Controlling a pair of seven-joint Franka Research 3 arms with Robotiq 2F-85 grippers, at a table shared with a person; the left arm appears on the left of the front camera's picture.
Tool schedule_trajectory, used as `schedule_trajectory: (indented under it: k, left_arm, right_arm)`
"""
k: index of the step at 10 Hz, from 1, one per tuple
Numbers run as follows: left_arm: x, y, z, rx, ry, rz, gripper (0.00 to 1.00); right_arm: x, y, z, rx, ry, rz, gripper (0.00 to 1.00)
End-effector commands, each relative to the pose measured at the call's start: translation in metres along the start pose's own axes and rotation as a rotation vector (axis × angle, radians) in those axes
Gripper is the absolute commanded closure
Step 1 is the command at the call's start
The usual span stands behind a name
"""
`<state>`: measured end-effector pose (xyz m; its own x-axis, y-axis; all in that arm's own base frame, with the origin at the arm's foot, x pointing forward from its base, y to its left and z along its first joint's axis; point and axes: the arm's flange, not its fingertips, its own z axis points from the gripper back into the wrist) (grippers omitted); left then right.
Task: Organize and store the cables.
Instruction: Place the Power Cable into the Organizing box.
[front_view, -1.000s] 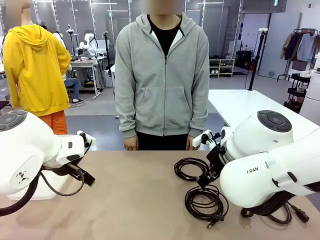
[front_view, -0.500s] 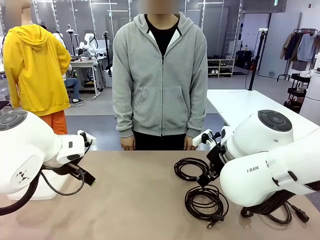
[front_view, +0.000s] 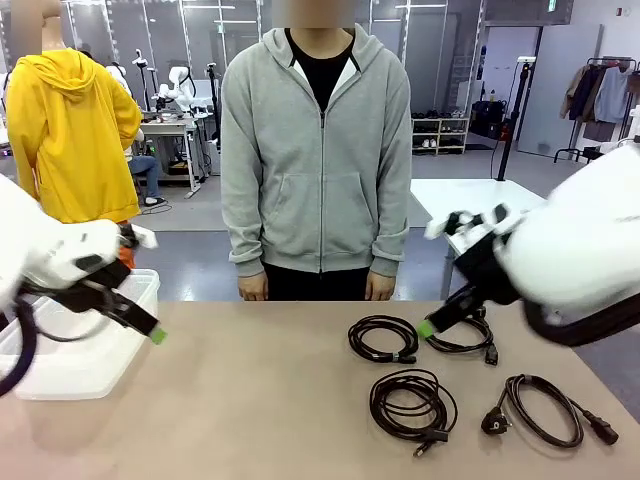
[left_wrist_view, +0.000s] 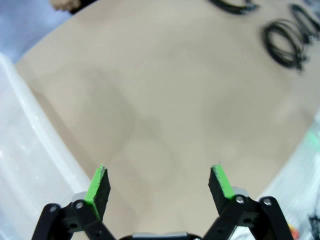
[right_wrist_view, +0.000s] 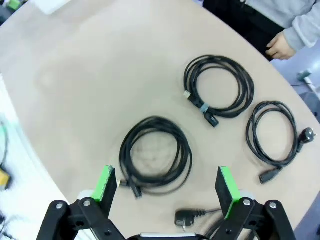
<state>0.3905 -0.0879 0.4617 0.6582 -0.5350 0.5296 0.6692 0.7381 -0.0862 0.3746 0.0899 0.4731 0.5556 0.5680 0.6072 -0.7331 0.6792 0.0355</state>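
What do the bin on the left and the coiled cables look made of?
The bin looks like smooth translucent white plastic: its walls are milky and let light through. The cables seem jacketed in black rubber or vinyl, slightly shiny, bending into soft coils.

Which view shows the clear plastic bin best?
The front view: the bin shows nearly whole, partly behind the left arm. The left wrist view gives its blurred wall; the right wrist view, perhaps a corner.

Tan tabletop (front_view: 260, 400) across the lower frame, clear plastic bin (front_view: 95, 375) at lower left. Behind it, person in grey hoodie (front_view: 316, 170) at centre, person in yellow hoodie (front_view: 70, 130) upper left, clothes rack (front_view: 590, 92) upper right.
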Motion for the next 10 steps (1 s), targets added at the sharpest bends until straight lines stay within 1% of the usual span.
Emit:
schedule_trajectory:
  k: [1,3,4,5,6,7,8,9,10]
  left_arm:
    - [-0.012,0.021,0.056,-0.106,0.026,-0.097,0.00]
    - [-0.040,0.036,0.100,-0.138,-0.040,-0.112,0.00]
    - [-0.056,0.047,0.119,-0.155,-0.033,-0.111,0.00]
    - [-0.074,0.058,0.138,-0.154,-0.043,-0.121,0.00]
    - [-0.095,0.067,0.157,-0.153,-0.093,-0.104,0.00]
    - [-0.114,0.075,0.167,-0.143,-0.130,-0.139,0.00]
    - [-0.132,0.084,0.174,-0.127,-0.198,-0.211,0.00]
    - [-0.138,0.092,0.177,-0.101,-0.236,-0.211,0.00]
    - [-0.146,0.091,0.187,-0.078,-0.222,-0.162,0.00]
  right_arm:
    - [-0.025,-0.029,0.043,0.100,-0.008,0.020,0.00]
    - [-0.068,-0.055,0.095,0.130,-0.071,0.025,0.00]
    - [-0.092,-0.069,0.119,0.113,-0.101,-0.010,0.00]
    - [-0.120,-0.078,0.140,0.126,-0.146,0.016,0.00]
    - [-0.152,-0.084,0.160,0.133,-0.186,0.027,0.00]
    - [-0.174,-0.090,0.174,0.120,-0.227,0.015,0.00]
    - [-0.191,-0.095,0.185,0.098,-0.248,-0.001,0.00]
    - [-0.202,-0.101,0.193,0.079,-0.288,-0.016,0.00]
    - [-0.216,-0.098,0.204,0.063,-0.300,-0.059,0.00]
